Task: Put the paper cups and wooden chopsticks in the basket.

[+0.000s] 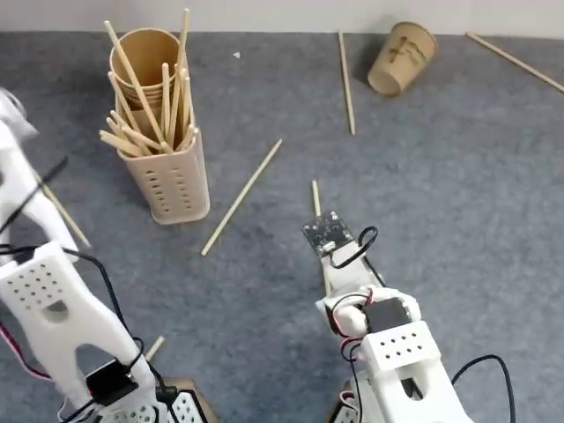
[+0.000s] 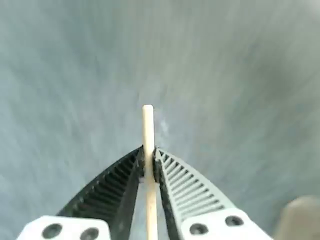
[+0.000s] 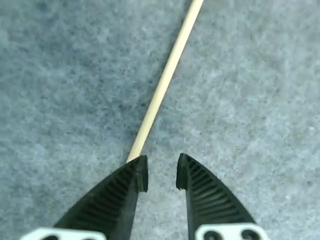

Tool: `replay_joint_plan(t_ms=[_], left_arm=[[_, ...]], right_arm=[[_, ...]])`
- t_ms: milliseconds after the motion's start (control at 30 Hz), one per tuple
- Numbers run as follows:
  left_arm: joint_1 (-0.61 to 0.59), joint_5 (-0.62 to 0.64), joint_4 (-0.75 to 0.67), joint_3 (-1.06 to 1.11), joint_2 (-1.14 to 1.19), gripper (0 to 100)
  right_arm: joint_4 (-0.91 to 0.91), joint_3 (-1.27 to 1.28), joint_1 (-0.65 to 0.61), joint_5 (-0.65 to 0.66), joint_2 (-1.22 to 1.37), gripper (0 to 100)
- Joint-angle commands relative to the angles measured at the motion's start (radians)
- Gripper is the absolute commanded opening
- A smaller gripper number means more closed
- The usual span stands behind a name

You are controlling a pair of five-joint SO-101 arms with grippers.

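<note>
Clamping held chopstick [image 2: 148, 125], left gripper [image 2: 148, 152] may let it swivel. Right gripper [image 3: 157, 172], parted, sits off-centre on loose chopstick [image 3: 165, 80]; closing could miss. Basket [image 1: 176, 187] at 10 o'clock.

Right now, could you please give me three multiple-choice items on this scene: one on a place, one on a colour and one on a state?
1. Where is the paper cup that is outside the basket?
A. Upright beside the basket.
B. On its side at the table's far right.
C. Upside down by an arm's base.

2. What colour is the table?
A. Green.
B. Red.
C. Grey.

3. How do the left jaws stand?
A. Shut on a chopstick.
B. Open and empty.
C. Shut on a cup.

Answers:
1 B: the high view shows it tipped over, far from the arms.
2 C: the surface is grey in every view.
3 A: the left wrist view shows the jaws closed on the stick.
</note>
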Motion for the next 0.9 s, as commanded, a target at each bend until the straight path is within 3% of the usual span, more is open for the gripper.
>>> replay_joint_plan(t_ms=[0,167,433,533,867], left_arm=[[0.051,-0.011,0.051,-0.326,-0.148,0],[0.242,-0.011,0.058,-0.564,-0.240,1],[0.593,-0.189,0.025,-0.588,-0.311,1],[0.631,-0.193,0.029,-0.587,-0.309,1],[0.599,-0.212,0.002,-0.409,-0.309,1]], right_arm=[[-0.010,-0.004,0.007,0.009,0.005,11.0],[-0.010,-0.004,0.007,0.011,0.005,11.0],[-0.010,-0.004,0.007,0.011,0.005,11.0],[-0.010,-0.004,0.007,0.011,0.005,11.0],[-0.010,-0.004,0.007,0.012,0.005,11.0]])
